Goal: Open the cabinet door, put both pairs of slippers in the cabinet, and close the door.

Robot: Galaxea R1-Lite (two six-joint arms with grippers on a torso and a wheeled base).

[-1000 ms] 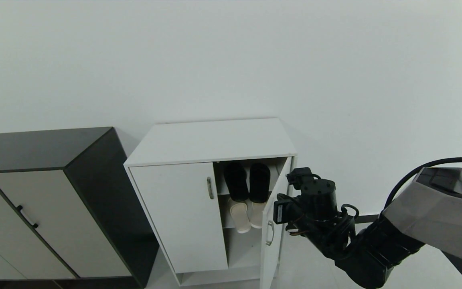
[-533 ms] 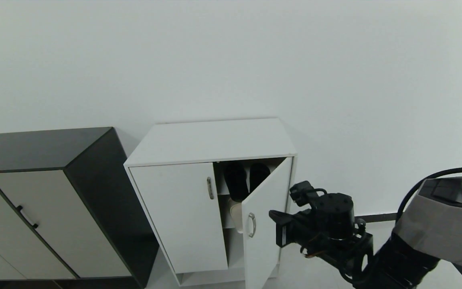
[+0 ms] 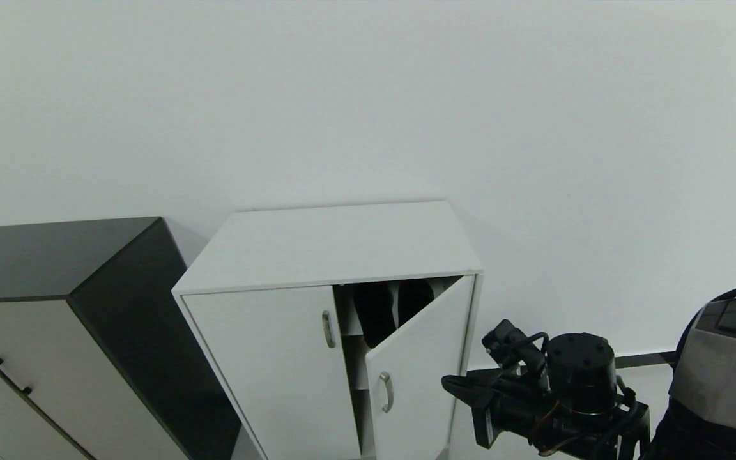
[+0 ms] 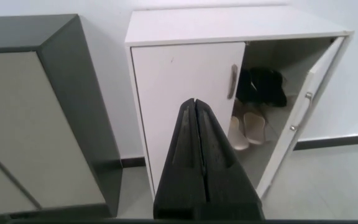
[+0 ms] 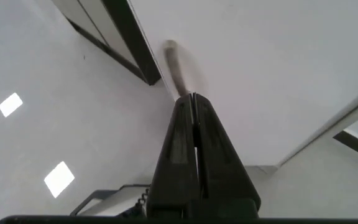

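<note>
The white cabinet (image 3: pixel 336 246) has its left door shut and its right door (image 3: pixel 416 358) standing ajar at an angle. Through the gap the black slippers (image 3: pixel 374 310) sit on the top shelf. In the left wrist view the black slippers (image 4: pixel 263 84) lie above the pale slippers (image 4: pixel 247 127) on the shelf below. My right gripper (image 3: pixel 457 386) is shut and empty, at the outer face of the right door (image 5: pixel 278 74), its tip (image 5: pixel 193 96) well to the right of the metal handle (image 5: pixel 176 65). My left gripper (image 4: pixel 194 102) is shut and empty, held back in front of the cabinet.
A dark cabinet (image 3: pixel 55 255) with pale doors stands close against the white cabinet's left side. A white wall runs behind both. Open floor (image 4: pixel 328 180) lies to the right of the white cabinet.
The right door has swung from wide open to about half shut, with my right gripper following its outer face. The head camera has shifted, so the whole scene sits lower and further left.
</note>
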